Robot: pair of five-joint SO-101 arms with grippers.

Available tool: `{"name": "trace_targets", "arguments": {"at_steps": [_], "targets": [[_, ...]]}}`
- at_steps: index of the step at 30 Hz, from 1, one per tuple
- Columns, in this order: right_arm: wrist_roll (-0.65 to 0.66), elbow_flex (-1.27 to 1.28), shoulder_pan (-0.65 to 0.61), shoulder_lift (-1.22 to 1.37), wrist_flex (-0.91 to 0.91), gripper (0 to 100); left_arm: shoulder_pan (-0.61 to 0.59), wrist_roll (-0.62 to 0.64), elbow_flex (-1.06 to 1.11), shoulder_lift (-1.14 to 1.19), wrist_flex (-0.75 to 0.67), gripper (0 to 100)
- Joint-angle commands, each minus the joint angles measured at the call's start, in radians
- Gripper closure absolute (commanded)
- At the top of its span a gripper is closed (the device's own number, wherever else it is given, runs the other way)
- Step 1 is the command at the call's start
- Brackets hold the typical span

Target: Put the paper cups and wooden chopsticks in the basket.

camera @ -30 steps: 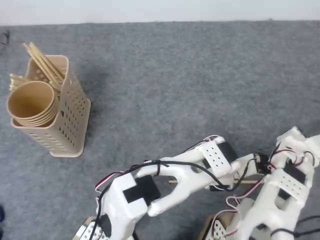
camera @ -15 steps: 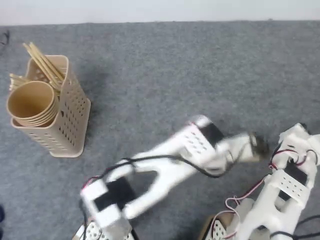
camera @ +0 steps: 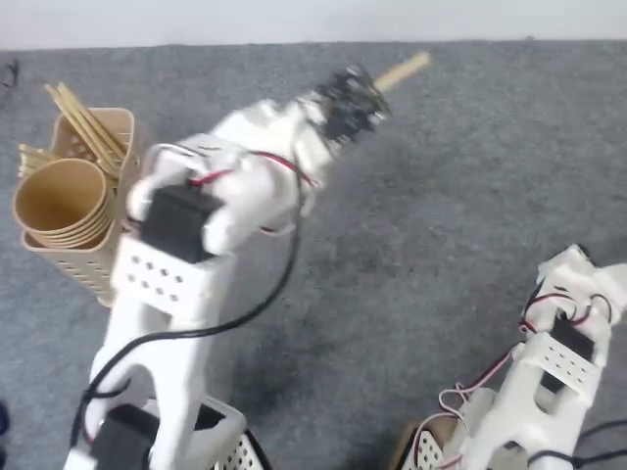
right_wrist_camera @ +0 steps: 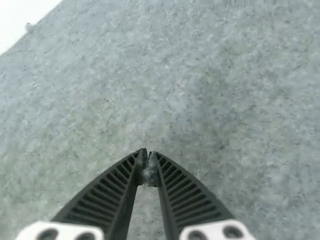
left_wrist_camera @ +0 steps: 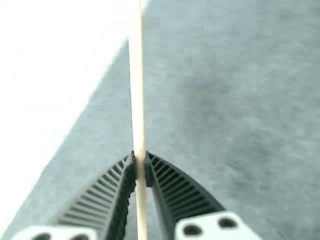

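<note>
The basket (camera: 132, 245) stands on the mat (camera: 470, 186), at its left side in the high view. A stack of cups (camera: 61, 201) sits in the basket's near part, toward the arms' bases. A bundle of chopsticks (camera: 86, 119) stands in the part behind the cups, leaning out over the basket's far left corner.

The left gripper (camera: 348, 98) is to the right of the basket, well apart from it and farther back, near the mat's far edge. 1 loose chopstick (camera: 402, 70) is pinched between its fingers (left_wrist_camera: 120, 182) and points away from the basket, to the right and back.

The right arm (camera: 563, 343) is far to the basket's right and nearer the front, its gripper (right_wrist_camera: 146, 156) over the mat.
</note>
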Motion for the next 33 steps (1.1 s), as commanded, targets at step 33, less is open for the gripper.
{"name": "trace_targets", "arguments": {"at_steps": [33], "targets": [[0.083, -0.003, -0.137, -0.013, -0.022, 99.1, -0.783, 0.710, -0.085, 0.402, -0.681, 96]]}}
